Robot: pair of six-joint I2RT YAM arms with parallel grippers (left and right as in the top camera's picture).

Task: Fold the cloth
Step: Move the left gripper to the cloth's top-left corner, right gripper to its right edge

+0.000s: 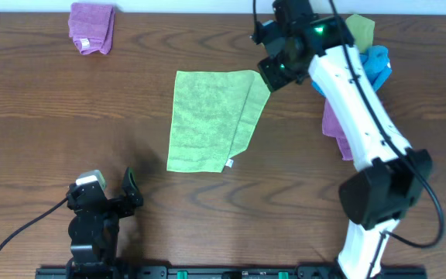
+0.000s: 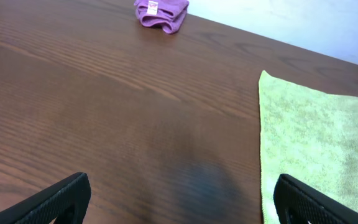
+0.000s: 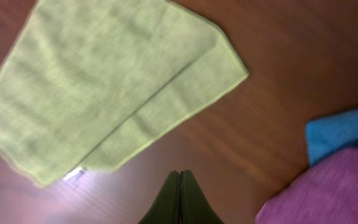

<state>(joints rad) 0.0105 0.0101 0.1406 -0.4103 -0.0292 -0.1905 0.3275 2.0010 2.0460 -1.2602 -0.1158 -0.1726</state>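
Nearest to me, the left gripper sits low over the near edge of the table, its fingers spread wide with nothing between them. It is well apart from the work.

Mid-table lies the green cloth, flat on the wood. It looks doubled over once: a top layer covers most of it, and a narrower strip of the lower layer shows along the right side, with a small white label at that strip's near corner. The layers sit slightly askew, not edge on edge.

Beyond it, the right gripper hangs just off the cloth's far right corner. Its fingers are pressed together and hold nothing; the cloth is free.

My judgement: the first fold is down and the hand is between grasps. A second fold remains if a smaller bundle is wanted. For the next move I would part the right fingers, pinch both layers at one corner or edge, and carry them across to the opposite edge. The left arm would have to reach in if I want the cloth pinned.

Farthest off: a bunched purple cloth at the far left, and a pile of cloths at the far right, partly under the right arm.

Containers: none in view. The spare cloths lie straight on the table.
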